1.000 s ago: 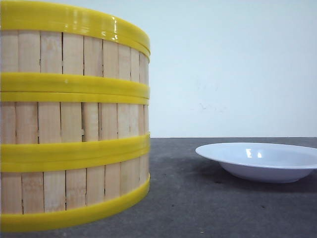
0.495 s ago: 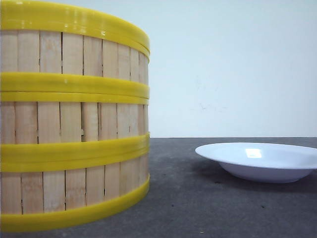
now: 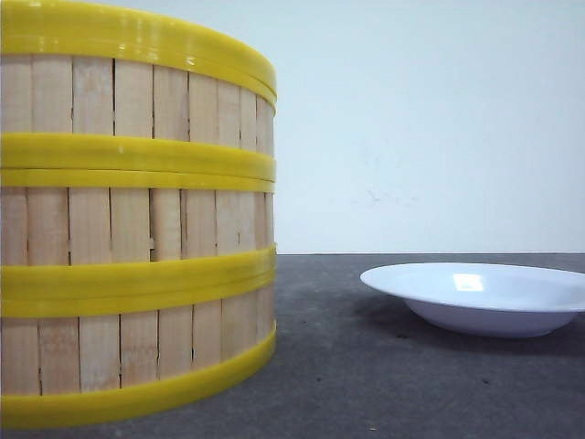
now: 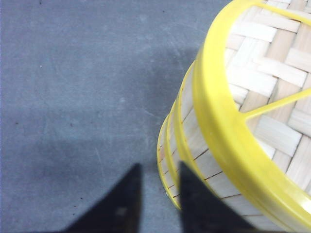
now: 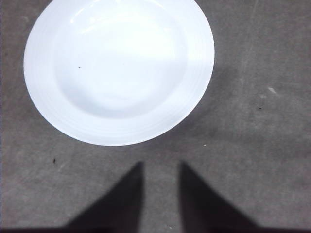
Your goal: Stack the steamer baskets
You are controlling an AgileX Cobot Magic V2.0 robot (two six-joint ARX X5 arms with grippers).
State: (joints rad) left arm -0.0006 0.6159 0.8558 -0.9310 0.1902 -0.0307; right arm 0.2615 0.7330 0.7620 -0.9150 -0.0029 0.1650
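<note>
**Q:** How are the two grippers seen, and what is held?

**A:** The left gripper (image 4: 158,199) is pictured above the dark table (image 4: 73,97), its jaws parted by a narrow gap with nothing between them; one finger overlaps the stack's lower wall in the wrist view, though contact cannot be confirmed. The right gripper (image 5: 160,194) is shown likewise slightly open and empty, poised over bare tabletop just short of the white plate (image 5: 119,68).

**Q:** Where are the steamer baskets (image 3: 137,219) placed?

**A:** All three are seen stacked in one column on the robot's left side of the table, yellow rims meeting between the bamboo-slat tiers. The woven lid on the top basket (image 4: 272,73) is visible from above. The plate is set well apart to the right, empty.

**Q:** How much of the task is judged done?

**A:** The stacking appears complete: the tiers look seated and upright, and nothing is gripped. Only a withdrawal of the arms is thought to remain. A lid is shown in the left wrist view.
</note>
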